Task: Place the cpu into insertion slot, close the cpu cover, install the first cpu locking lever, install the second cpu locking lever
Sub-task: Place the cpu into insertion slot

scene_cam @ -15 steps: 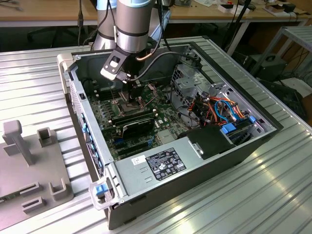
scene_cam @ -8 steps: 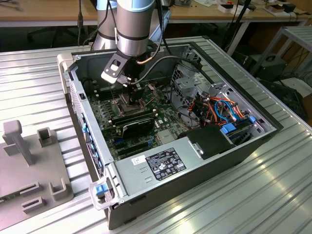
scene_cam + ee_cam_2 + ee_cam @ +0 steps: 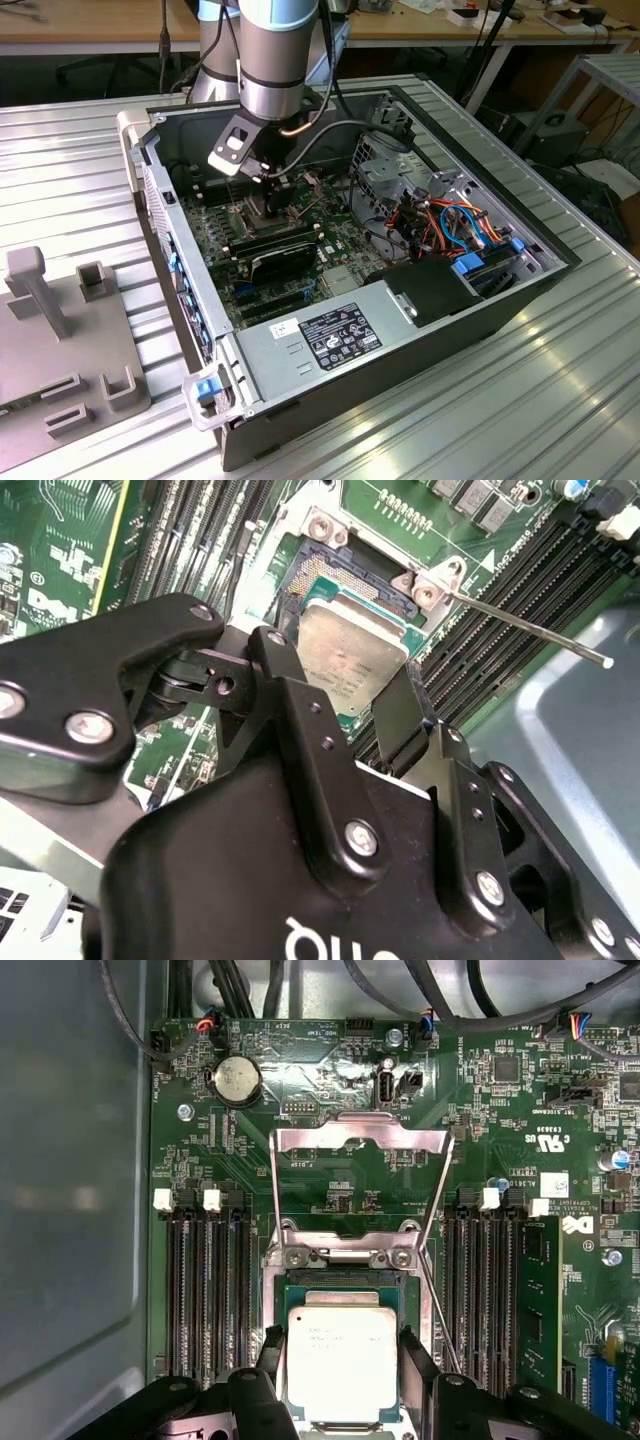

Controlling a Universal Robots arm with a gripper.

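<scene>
Item: one open computer case point(image 3: 420, 360) on a ribbed metal surface point(image 3: 560, 400), with one arm point(image 3: 275, 60) reaching into it. Markings: fine print on the top of the cpu point(image 3: 340, 1355); one white-printed label point(image 3: 340, 335) on the silver-gray power supply point(image 3: 440, 290); white lettering across the green board point(image 3: 560, 1130). Hand point(image 3: 340, 695): closed on the cpu, with two black fingers point(image 3: 415, 1360) pressed to opposite edges of the chip. Position: in both wrist views the cpu sits over the slot point(image 3: 340, 1282), and a strip of the dark pin field shows beyond its edge. In the second wrist view the chip looks slightly tilted. Cover point(image 3: 360, 1140): one, swung up and open. Levers point(image 3: 530, 630): two thin rods, standing free of the socket. Also counted: one coin cell point(image 3: 237, 1080) and four white latches point(image 3: 160, 1198) at the ends of the memory slots point(image 3: 205, 1290).
</scene>
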